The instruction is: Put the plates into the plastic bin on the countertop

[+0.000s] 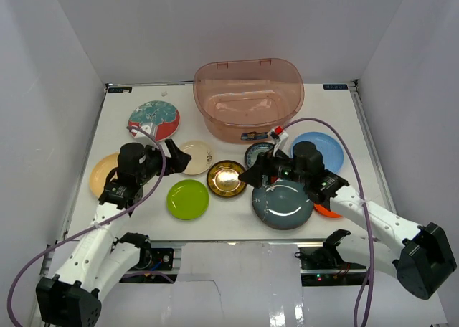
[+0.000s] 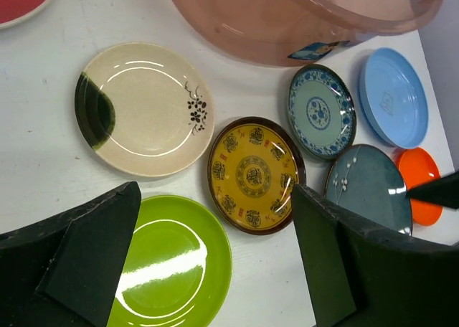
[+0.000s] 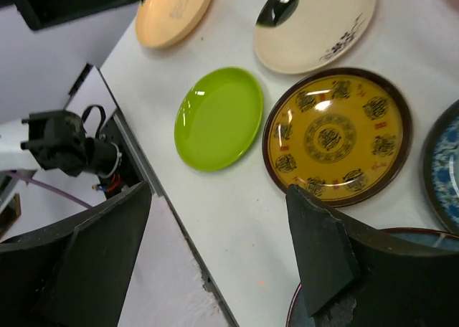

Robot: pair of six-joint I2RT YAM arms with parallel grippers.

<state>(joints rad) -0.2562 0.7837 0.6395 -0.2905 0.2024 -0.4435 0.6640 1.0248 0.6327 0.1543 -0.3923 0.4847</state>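
Both jaws gape empty, and the flat gold plate [image 2: 252, 175] could skid into the green plate [image 2: 172, 262] when pinched.

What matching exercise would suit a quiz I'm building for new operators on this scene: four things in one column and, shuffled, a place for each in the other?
Things
1. plastic bin
2. lime green plate
3. light blue plate
4. red-teal patterned plate

Places
A. far left, beside the bin
B. right half, close to the bin's right end
C. far centre
D. near side, just left of the gold plate

Pairs: 1-C, 2-D, 3-B, 4-A
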